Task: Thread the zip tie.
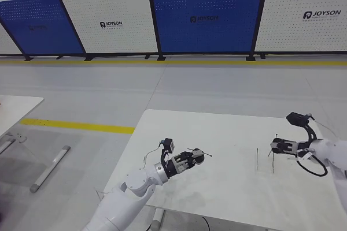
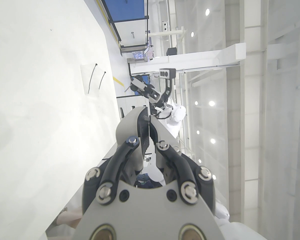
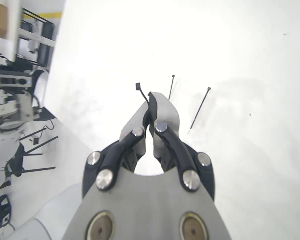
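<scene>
The white table (image 1: 231, 124) lay wide and bare between the claws, with the left claw (image 1: 196, 155) inside its left edge pinched shut on a thin black zip tie (image 1: 206, 154), and the right claw (image 3: 150, 96) well apart, clamped on a second zip tie (image 3: 140, 90), two loose ties (image 3: 200, 108) just beside it.

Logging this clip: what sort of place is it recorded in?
Probably a large industrial hall or workshop: blue and white partition panels fence the area, a yellow line marks the bare floor, and round lights sit in a high ceiling.
</scene>
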You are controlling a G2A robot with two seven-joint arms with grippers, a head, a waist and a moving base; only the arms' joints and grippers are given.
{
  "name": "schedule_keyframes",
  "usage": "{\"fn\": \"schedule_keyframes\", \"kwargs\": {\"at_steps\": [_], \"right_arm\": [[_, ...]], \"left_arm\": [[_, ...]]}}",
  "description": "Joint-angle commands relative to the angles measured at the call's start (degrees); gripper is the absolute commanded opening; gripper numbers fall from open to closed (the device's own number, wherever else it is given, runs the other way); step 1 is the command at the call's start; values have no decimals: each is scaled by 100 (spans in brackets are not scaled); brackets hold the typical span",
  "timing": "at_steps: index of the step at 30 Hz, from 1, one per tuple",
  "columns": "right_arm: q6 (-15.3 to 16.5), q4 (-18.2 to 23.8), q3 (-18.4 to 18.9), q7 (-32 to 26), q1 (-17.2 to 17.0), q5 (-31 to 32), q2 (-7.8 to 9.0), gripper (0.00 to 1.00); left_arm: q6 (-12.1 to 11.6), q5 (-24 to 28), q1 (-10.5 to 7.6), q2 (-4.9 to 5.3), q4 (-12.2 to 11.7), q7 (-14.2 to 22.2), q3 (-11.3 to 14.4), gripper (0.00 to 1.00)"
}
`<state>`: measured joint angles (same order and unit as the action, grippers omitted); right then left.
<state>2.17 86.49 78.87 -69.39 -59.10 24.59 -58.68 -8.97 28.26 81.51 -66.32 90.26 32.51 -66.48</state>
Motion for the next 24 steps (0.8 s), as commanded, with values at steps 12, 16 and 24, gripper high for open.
{"fn": "schedule_keyframes", "kwargs": {"at_steps": [12, 16, 24], "right_arm": [[54, 309, 262, -28, -294, -119, 34, 0], [-130, 384, -91, 519, -430, -66, -27, 0], [-394, 1345, -404, 2481, -1004, -452, -168, 0]], "left_arm": [[0, 0, 0, 0, 0, 0, 0, 0], [0, 0, 0, 0, 0, 0, 0, 0], [0, 0, 0, 0, 0, 0, 0, 0]]}}
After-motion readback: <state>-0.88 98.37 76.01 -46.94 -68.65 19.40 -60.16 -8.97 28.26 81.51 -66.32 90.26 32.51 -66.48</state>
